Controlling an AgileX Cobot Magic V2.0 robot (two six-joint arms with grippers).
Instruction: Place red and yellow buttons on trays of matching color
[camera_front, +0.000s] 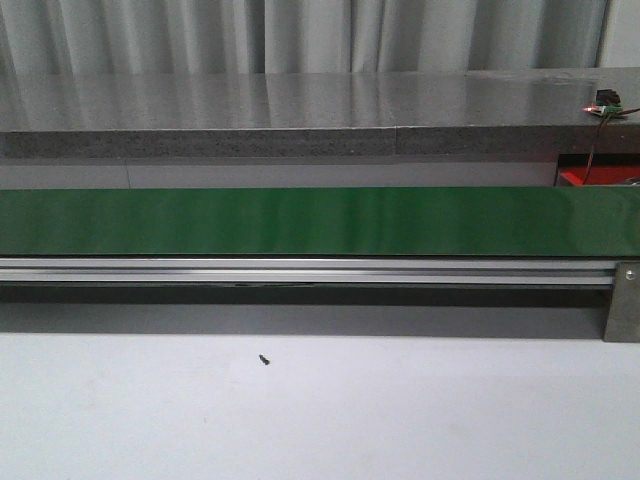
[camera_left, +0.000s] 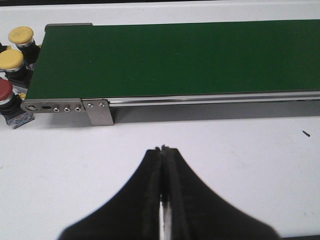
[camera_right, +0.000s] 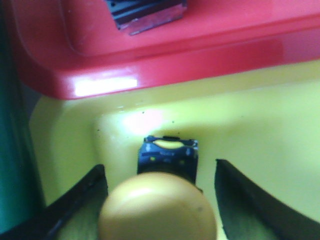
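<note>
Now your right end effector stands wide open around the yellow button, apparently resting in the yellow tray; the red tray borders it.

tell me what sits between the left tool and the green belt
In the left wrist view, only bare white table lies between the shut left tool and the green belt, then the belt's aluminium side rail.

black end effector fingers, curved and tapering (matte finish).

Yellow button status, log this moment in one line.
yellow button in yellow tray | right gripper open around it | left gripper shut, empty
</note>
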